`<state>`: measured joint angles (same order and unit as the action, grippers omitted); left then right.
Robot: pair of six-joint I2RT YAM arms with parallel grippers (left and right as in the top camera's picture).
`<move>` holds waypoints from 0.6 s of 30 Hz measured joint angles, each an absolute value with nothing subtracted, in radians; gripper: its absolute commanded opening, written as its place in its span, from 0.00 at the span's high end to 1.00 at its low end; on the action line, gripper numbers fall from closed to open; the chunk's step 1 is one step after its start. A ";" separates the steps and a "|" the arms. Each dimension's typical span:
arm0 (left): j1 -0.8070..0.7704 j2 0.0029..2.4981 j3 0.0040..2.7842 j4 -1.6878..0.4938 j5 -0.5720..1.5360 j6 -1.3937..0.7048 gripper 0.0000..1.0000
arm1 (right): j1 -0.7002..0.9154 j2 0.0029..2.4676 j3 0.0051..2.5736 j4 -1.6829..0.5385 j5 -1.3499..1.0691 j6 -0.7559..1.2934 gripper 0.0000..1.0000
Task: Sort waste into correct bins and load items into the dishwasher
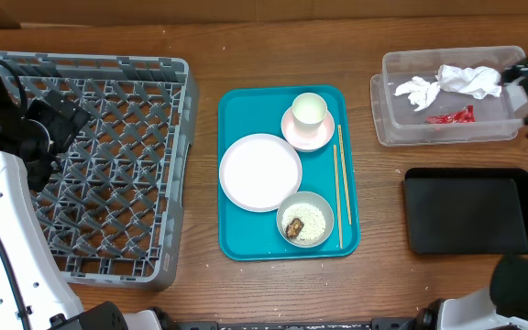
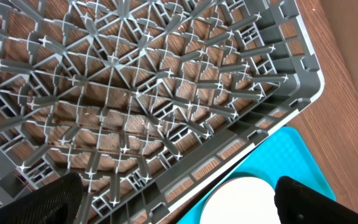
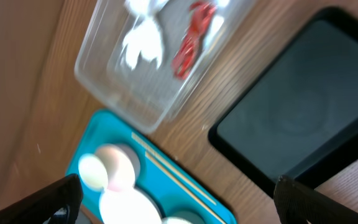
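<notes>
With your left gripper (image 2: 179, 202) and right gripper (image 3: 179, 199) both released and empty, tilting the rice bowl (image 1: 305, 220), lower centre, would scatter grains across the teal tray (image 1: 236, 231).

You have the dish rack (image 1: 177, 165) at the left of the overhead frame and the serving tray (image 1: 246, 229) in the middle. On that tray the cup (image 1: 308, 108) sits on a saucer (image 1: 302, 139) at upper right, the plate (image 1: 260, 171) left of centre, and a bowl (image 1: 324, 203) holding rice (image 1: 313, 220) below, with chopsticks (image 1: 340, 183) along the right edge. At upper right the tub (image 1: 392, 128) holds tissue paper (image 1: 452, 84) and the wrapper (image 1: 450, 116) — the shallow tray (image 1: 470, 211) lies below it.
</notes>
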<state>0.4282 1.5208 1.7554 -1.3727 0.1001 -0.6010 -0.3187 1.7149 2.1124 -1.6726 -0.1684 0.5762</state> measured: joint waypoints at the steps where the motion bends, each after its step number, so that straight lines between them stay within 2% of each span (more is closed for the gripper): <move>1: 0.428 1.521 1.755 -1.373 0.100 -0.601 0.00 | -0.293 1.715 2.112 -1.677 -0.170 0.559 0.00; 11: 0.428 1.521 1.755 -1.373 0.100 -0.601 0.00 | 0.088 1.720 2.051 -1.634 -0.145 0.379 0.00; 18: 0.428 1.521 1.755 -1.373 0.100 -0.601 0.00 | 0.160 1.722 2.043 -1.576 -0.180 0.357 0.00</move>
<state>0.4282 1.5208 1.7554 -1.3727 0.1001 -0.6010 0.1600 1.7218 2.0430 -1.5761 -0.1799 0.3573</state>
